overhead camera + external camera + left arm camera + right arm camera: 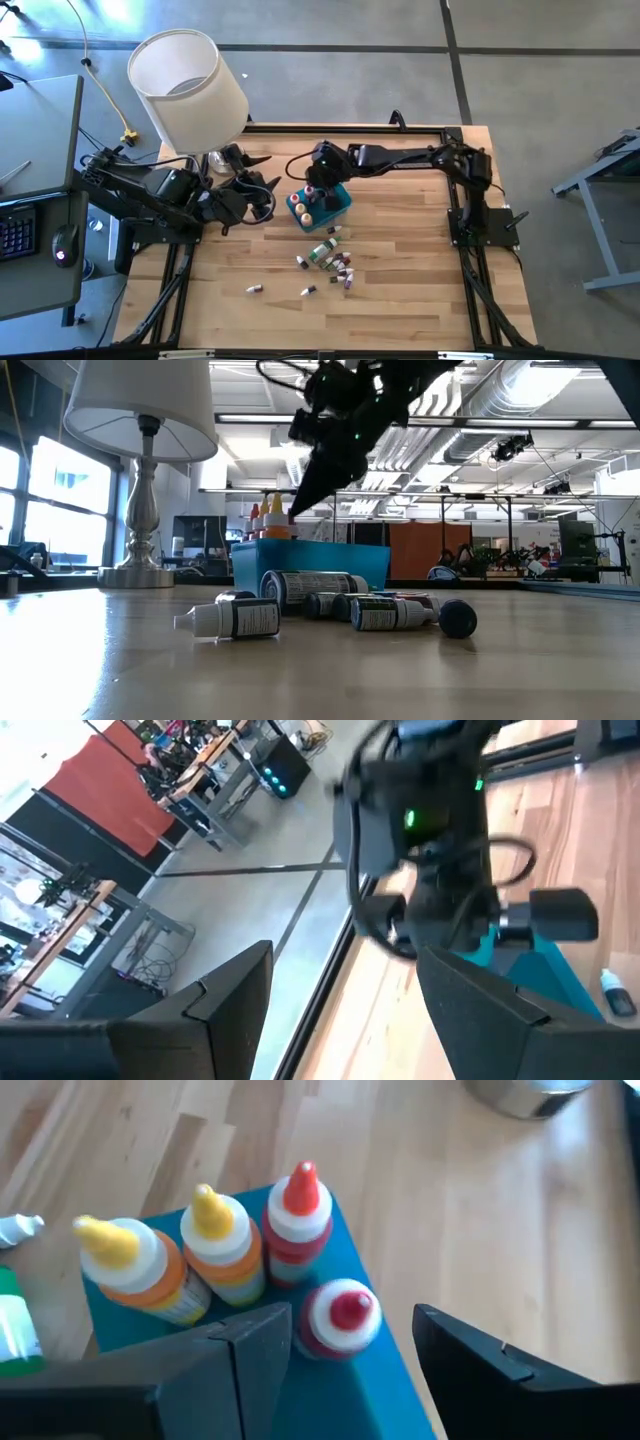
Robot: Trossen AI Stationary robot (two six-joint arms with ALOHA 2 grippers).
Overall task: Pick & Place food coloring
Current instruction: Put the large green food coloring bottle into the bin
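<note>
The teal bin [337, 206] [330, 565] [345, 1395] sits mid-table. Several food coloring bottles stand upright in it: two orange with yellow tips [130, 1265] [220, 1245] and two red [297, 1220] [340, 1315]. More bottles lie on their sides in a cluster [330, 260] [320, 605] nearer the front edge, with two strays [254, 289] [309, 291]. My right gripper [318, 188] [348, 1320] hangs open just above the bin, its fingers on either side of the nearest red bottle. My left gripper [262, 185] [345, 955] waits open to the bin's left.
A white-shaded lamp [188, 85] [140, 420] stands at the table's far left corner, close to my left arm. Bare wood [400, 300] lies around the loose bottles and toward the near and right edges. A desk with a keyboard and mouse [40, 230] stands off the left side.
</note>
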